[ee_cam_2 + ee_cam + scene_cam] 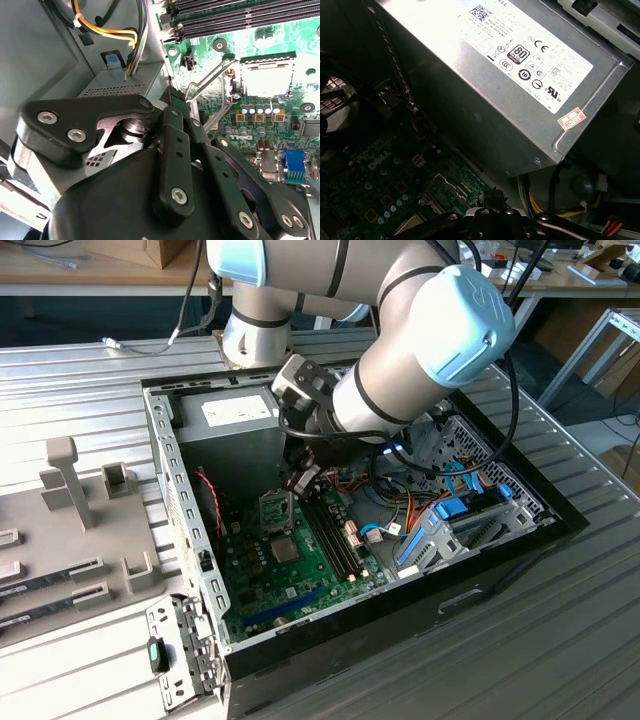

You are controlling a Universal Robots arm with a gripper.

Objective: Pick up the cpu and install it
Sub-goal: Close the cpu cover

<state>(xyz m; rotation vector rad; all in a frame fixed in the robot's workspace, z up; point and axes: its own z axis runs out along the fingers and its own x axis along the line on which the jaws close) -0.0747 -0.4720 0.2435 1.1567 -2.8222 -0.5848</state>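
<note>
Two black fingers (172,150) of your gripper (172,95) sit closed together, gripping nothing, above the motherboard's (240,42) edge beside the power supply (520,85). Beyond them the cpu (265,76) lies in its socket, with the lever (205,80) raised.

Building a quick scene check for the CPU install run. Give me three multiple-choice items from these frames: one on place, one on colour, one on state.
1. Where is the gripper?
A. Over the bare table
B. Inside the computer case, over the motherboard
C. Raised high above everything

2. What colour is the motherboard?
A. Green
B. Red
C. White

3. How does the computer case lie?
A. Upright, closed
B. Flat, panel on
C. Flat, open on top

Answers:
1 B: the exterior view shows it down between the walls, just above the board.
2 A: the board is green in the exterior view and both wrist views.
3 C: its insides are exposed from above.
</note>
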